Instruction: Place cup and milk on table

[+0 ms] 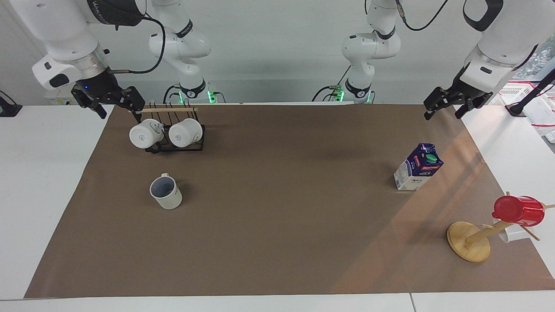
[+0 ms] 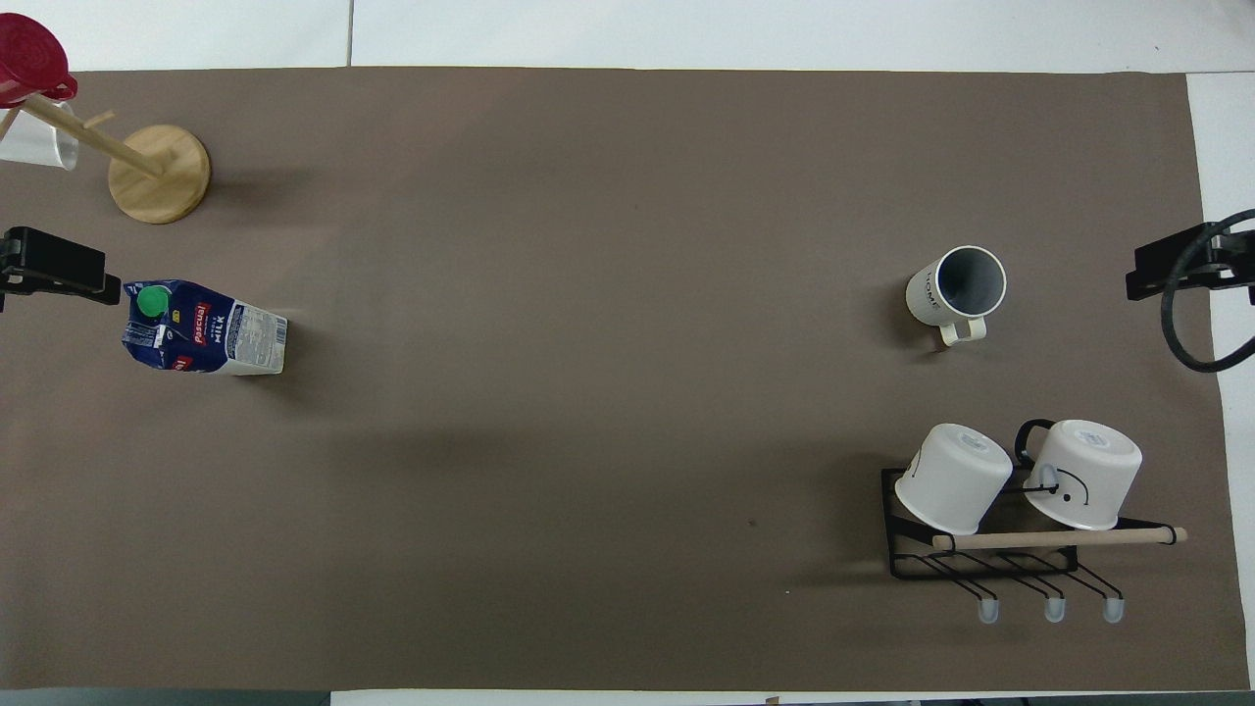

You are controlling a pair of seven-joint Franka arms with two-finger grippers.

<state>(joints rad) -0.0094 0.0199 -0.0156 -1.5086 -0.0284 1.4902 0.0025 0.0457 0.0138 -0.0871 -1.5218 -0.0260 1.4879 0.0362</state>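
Both arms wait raised: left end effector (image 1: 448,108) apparently open, right end effector (image 1: 113,103) likewise, each tilted down.

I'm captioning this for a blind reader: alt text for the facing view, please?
A cream cup and a milk carton stand upright, apart, on a brown-covered table. The right end effector and left end effector hang raised, holding nothing.

Milk carton (image 2: 204,329) stands at nine o'clock on the brown sheet (image 2: 588,392); cream mug (image 2: 956,289) stands upright at three o'clock, well apart.
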